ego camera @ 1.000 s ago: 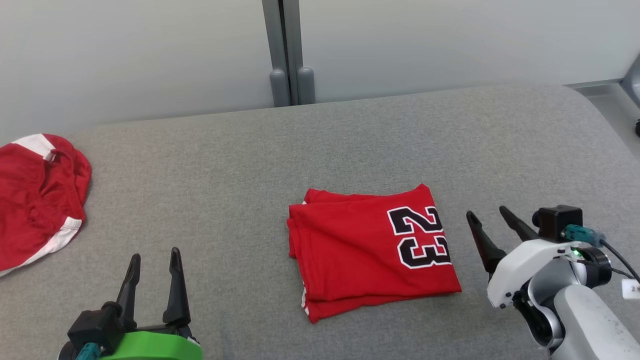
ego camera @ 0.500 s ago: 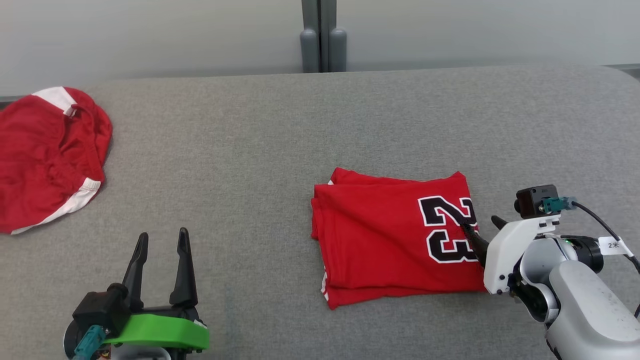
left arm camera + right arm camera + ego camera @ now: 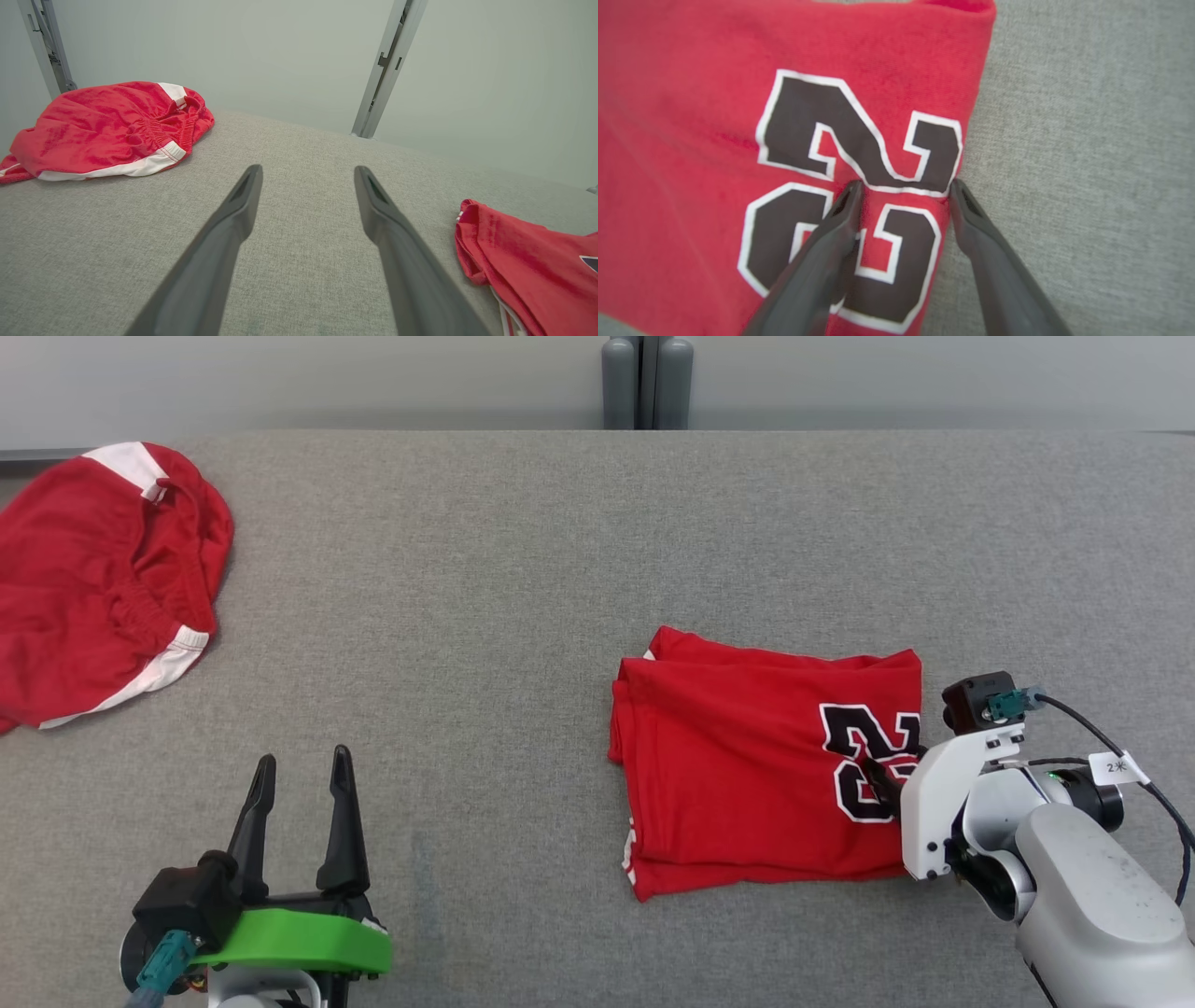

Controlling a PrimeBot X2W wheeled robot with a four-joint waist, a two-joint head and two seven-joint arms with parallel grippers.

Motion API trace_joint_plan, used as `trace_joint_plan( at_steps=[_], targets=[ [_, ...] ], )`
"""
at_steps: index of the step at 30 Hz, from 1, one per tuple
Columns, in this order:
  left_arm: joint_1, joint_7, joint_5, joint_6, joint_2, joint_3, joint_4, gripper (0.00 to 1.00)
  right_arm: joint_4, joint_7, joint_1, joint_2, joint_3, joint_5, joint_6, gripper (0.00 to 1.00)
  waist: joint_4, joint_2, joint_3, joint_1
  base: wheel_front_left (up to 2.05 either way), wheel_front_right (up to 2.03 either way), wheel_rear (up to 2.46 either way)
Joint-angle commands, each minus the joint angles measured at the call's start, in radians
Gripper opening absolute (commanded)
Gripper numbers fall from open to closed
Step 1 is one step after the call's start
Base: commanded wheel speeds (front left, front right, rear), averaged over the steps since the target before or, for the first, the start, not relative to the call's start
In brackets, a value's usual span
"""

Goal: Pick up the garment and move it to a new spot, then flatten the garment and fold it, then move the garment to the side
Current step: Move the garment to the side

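The garment (image 3: 747, 775) is a red jersey with a black "23", lying folded on the grey padded table (image 3: 467, 616), right of centre. My right gripper (image 3: 892, 775) stands at its right edge, tilted down. In the right wrist view the gripper (image 3: 906, 184) is open and straddles that edge: one finger presses on the number print of the garment (image 3: 691, 140), the other touches the table just beside the fold. My left gripper (image 3: 303, 758) is open over bare table at the lower left, well clear of the garment (image 3: 528, 266), with nothing between the fingers of the gripper (image 3: 308, 169).
A second red piece of clothing with white trim (image 3: 93, 588) lies crumpled at the table's far left, also seen as a red heap (image 3: 107, 126). Grey posts (image 3: 646, 383) stand behind the table's back edge against a pale wall.
My right gripper has moved left from beside the garment onto its right edge, and its fingers have drawn slightly closer. The head camera has tilted, shifting the whole picture. The left gripper stays put.
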State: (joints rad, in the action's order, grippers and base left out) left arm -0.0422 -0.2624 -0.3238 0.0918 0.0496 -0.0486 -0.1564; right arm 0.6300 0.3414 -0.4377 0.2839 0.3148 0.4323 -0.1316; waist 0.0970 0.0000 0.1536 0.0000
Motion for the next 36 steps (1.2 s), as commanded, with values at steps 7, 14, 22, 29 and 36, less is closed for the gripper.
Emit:
trace_joint_plan(
  at_steps=[7, 14, 22, 29, 36],
  targets=[
    [-0.023, -0.003, -0.014, -0.004, 0.002, -0.003, 0.008, 1.00, 0.026, 0.019, -0.002, 0.031, 0.014, -0.020, 0.002, 0.00, -0.019, 0.0000, 0.009, 0.0000, 0.00, 0.00, 0.00],
    [-0.020, -0.003, -0.004, -0.002, 0.002, 0.001, 0.016, 1.00, -0.007, -0.001, -0.052, 0.056, 0.040, -0.053, 0.003, 0.00, -0.052, 0.0000, 0.024, 0.0000, 0.00, 0.00, 0.00],
    [-0.049, -0.003, 0.047, 0.007, 0.002, 0.041, 0.091, 1.00, -0.047, 0.026, -0.215, 0.096, 0.074, -0.033, 0.002, 0.00, -0.184, 0.0000, 0.127, 0.0000, 0.00, 0.00, 0.00],
    [-0.134, -0.002, 0.115, 0.025, 0.020, 0.055, 0.169, 1.00, -0.001, -0.006, -0.356, 0.182, 0.063, -0.056, 0.002, 0.00, -0.314, 0.0000, 0.270, 0.0000, 0.00, 0.00, 0.00],
    [-0.222, -0.002, 0.132, 0.034, 0.049, 0.034, 0.209, 1.00, 0.067, -0.071, -0.446, 0.261, 0.016, -0.099, 0.002, 0.00, -0.369, 0.0000, 0.374, 0.0000, 0.00, 0.00, 0.00]
  ],
)
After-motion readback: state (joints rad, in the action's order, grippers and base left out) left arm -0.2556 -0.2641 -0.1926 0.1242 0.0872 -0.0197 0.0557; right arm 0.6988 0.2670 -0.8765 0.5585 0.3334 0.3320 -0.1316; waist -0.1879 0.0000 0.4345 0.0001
